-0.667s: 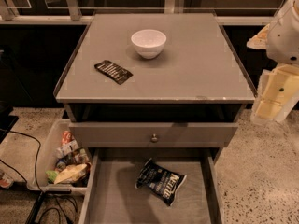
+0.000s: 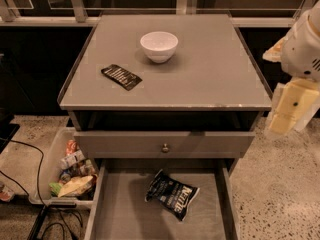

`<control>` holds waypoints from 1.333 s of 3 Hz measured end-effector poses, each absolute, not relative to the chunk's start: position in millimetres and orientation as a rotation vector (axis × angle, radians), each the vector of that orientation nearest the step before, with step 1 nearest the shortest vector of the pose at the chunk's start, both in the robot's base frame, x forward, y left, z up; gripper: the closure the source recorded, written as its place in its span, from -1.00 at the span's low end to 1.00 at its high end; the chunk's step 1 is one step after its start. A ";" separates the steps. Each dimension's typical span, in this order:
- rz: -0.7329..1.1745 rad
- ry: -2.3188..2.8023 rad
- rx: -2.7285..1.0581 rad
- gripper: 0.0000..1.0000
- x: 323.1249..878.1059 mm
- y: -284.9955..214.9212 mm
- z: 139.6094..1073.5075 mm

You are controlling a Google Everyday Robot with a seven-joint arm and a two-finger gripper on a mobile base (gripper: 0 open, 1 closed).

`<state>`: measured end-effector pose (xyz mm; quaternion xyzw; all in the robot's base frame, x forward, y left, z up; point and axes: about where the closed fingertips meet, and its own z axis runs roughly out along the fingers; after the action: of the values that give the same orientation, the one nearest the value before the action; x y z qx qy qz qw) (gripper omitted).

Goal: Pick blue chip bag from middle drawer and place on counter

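The blue chip bag point(image 2: 172, 194) lies flat on the floor of the open middle drawer point(image 2: 125, 214), near its centre, white lettering up. The counter point(image 2: 210, 74) is the grey cabinet top above. The gripper point(image 2: 292, 106) hangs at the right edge of the view, beside the counter's right front corner and well above and to the right of the bag. It holds nothing that I can see.
A white bowl point(image 2: 159, 46) and a flat black packet point(image 2: 121, 77) sit on the counter. A shut drawer front with a round knob point(image 2: 165, 147) is above the open drawer. A bin of snack packets point(image 2: 70, 171) stands on the floor at left, with cables point(image 2: 30, 184) nearby.
The arm at the right has shifted slightly. The bag, bowl and packet have not moved.
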<state>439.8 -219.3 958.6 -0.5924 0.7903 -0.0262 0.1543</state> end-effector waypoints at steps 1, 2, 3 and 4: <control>0.043 2.271 -1.685 -1.00 432.7 -215.9 907.7; 0.126 2.207 -1.680 -1.00 419.3 -209.5 854.5; 0.171 2.150 -1.639 -1.00 415.0 -205.5 802.9; 0.110 2.121 -1.596 -1.00 428.9 -207.4 802.9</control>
<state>428.9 -207.4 802.9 -0.5832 0.7750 0.0401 0.2400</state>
